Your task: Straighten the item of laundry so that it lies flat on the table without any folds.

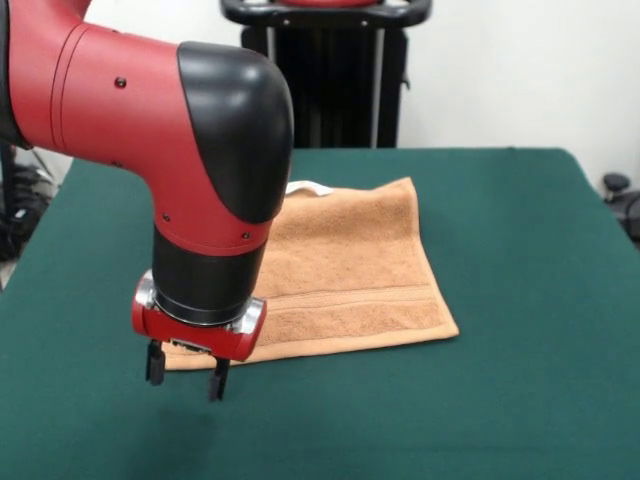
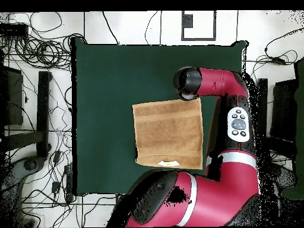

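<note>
Green felt covers the table (image 1: 520, 300). An orange-tan towel (image 1: 350, 280) lies on it, near the middle. From above, the towel (image 2: 169, 133) looks almost square and lies mostly flat. A woven band runs across it close to the near edge in the front view. A small white tag (image 1: 310, 187) sticks out at the far edge of the towel. In the overhead view the tag (image 2: 168, 162) shows at the bottom edge, with a bit of orange on it.

A big red and black arm (image 1: 150, 120) comes in from the top left of the front view and bends down. Its gripper (image 1: 186, 372) hangs at the near left corner of the towel. That corner is partly hidden behind the gripper. The two black fingers (image 1: 155, 364) point down and are spread apart with a gap between them. They hold nothing. I cannot tell if the tips touch the table or float just over it.

From above, the black end of the arm (image 2: 187, 83) sits at the top right corner of the towel. The rest of the arm runs down the right side of the towel.
</note>
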